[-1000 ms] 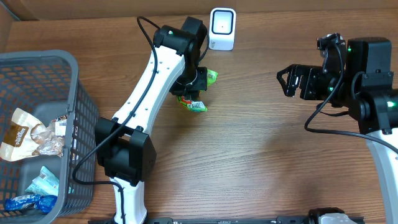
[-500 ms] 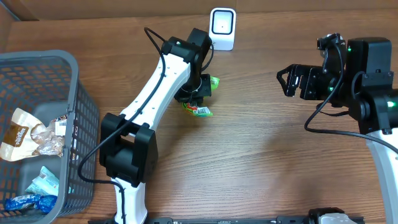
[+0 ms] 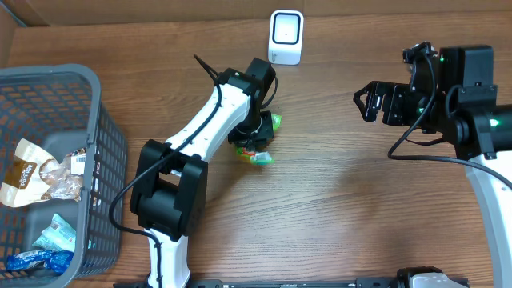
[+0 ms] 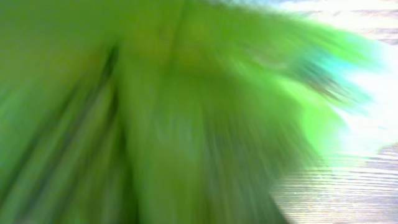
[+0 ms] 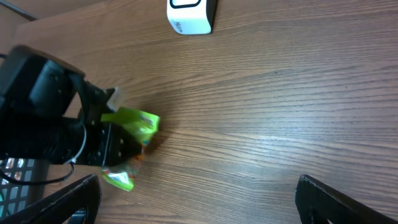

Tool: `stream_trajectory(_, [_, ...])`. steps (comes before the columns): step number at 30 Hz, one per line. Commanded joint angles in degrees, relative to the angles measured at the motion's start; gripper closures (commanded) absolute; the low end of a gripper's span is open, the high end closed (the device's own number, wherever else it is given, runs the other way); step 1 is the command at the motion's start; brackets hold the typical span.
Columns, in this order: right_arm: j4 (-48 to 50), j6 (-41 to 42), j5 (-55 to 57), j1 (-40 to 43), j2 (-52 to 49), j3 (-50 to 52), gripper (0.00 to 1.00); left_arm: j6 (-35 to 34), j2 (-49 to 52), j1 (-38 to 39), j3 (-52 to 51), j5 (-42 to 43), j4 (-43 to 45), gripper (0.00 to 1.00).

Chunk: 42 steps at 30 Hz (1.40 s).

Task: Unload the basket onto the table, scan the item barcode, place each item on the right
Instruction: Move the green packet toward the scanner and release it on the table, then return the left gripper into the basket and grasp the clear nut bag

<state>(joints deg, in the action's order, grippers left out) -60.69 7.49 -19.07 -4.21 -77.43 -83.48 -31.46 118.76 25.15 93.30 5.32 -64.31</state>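
The item is a bright green snack packet [image 3: 261,155], lying low over the table under my left gripper [image 3: 256,138]. The left wrist view shows only a blur of that green packet [image 4: 155,112], so the jaws are hidden and I cannot tell whether they still grip it. From the right wrist view the packet [image 5: 134,122] sticks out beside the left arm's black head. The white barcode scanner [image 3: 286,36] stands at the back edge, also visible as the scanner [image 5: 191,15]. My right gripper [image 3: 370,104] hovers at the right, open and empty, its fingers [image 5: 336,199] wide apart.
A grey wire basket [image 3: 104,144] fills the left side and holds several packets, among them a brown and white bag [image 3: 36,180] and blue wrappers [image 3: 36,260]. Bare wooden table [image 3: 344,208] lies between the two arms.
The left arm has carried the green packet a little to the right and down toward the table. The right arm has shifted only slightly.
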Motion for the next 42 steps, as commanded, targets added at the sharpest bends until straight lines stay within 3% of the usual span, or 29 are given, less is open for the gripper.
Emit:
stream_trajectory(1, [0.3, 0.0, 0.1, -0.2, 0.2, -1.5, 0.00, -1.1, 0.0, 0.4, -1.3, 0.2, 0.5, 0.53])
stream_trajectory(4, [0.3, 0.0, 0.1, -0.2, 0.2, -1.5, 0.00, -0.1, 0.0, 0.4, -1.3, 0.6, 1.5, 0.38])
stream_trajectory(5, [0.3, -0.1, 0.1, -0.2, 0.2, -1.5, 0.00, 0.3, 0.0, 0.4, -1.2, 0.7, 1.6, 0.37])
stream_trajectory(13, [0.3, 0.0, 0.1, -0.2, 0.2, -1.5, 0.00, 8.3, 0.0, 0.2, 11.5, 0.0, -6.0, 0.38])
stream_trajectory(27, [0.3, -0.1, 0.1, -0.2, 0.2, -1.5, 0.00, 12.7, -1.0, -3.7, 53.2, -8.5, -32.5, 0.39])
stream_trajectory(34, [0.3, -0.1, 0.1, -0.2, 0.2, -1.5, 0.00, 12.4, -11.3, -12.9, 54.1, -7.2, -32.5, 0.36])
stream_trajectory(42, [0.3, -0.1, 0.1, -0.2, 0.2, -1.5, 0.00, 13.0, -21.4, -30.0, 51.9, -7.1, -32.5, 0.34])
